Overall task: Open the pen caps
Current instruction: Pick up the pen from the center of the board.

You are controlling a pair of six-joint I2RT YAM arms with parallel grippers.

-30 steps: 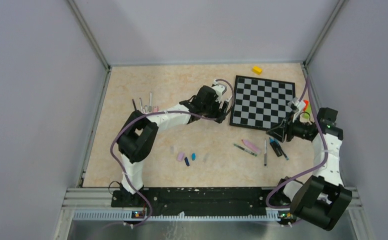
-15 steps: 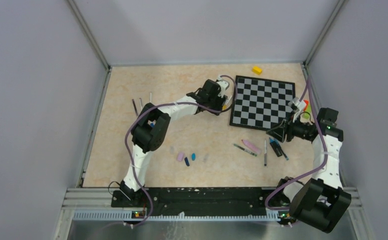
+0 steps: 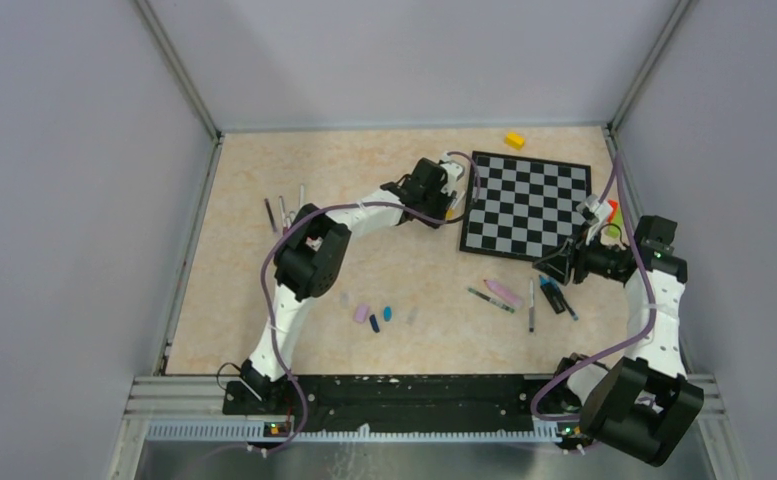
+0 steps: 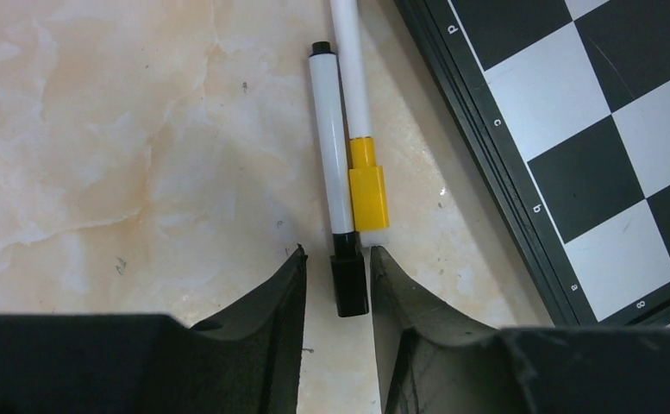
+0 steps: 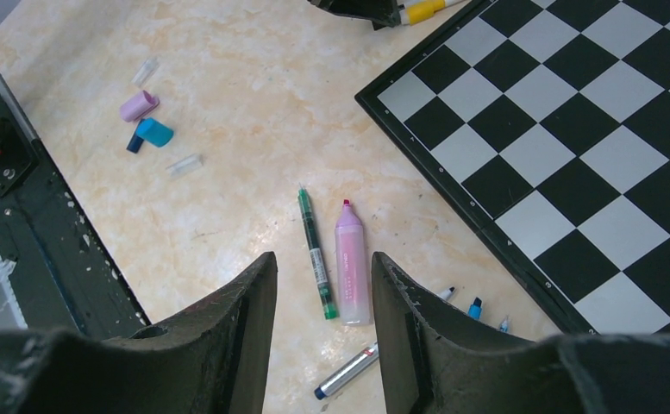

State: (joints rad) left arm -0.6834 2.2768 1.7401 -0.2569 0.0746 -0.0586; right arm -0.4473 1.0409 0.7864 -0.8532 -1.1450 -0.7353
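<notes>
Left wrist view: the left gripper [image 4: 338,252] had narrowed around a black cap [image 4: 349,285].

Over the last second the left arm swung in toward the chessboard [image 4: 572,129] and its wide jaws drew in. They now flanked the cap without clamping it: the right finger lay at its side, while a gap showed on the left. I judged the grasp that comes before a pull to be nearly made. The cap was short, square-ended and glossy, seated on the near end of a white pen [image 4: 331,147] lying on the table [image 4: 141,129]. A second pen's yellow cap [image 4: 368,185] touched that pen, just beside the board's edge. The right gripper [image 5: 324,259] hung parted and empty above a pink highlighter [image 5: 351,267] and a green pen [image 5: 316,254]. Loose caps [image 5: 154,132] lay close together.
</notes>
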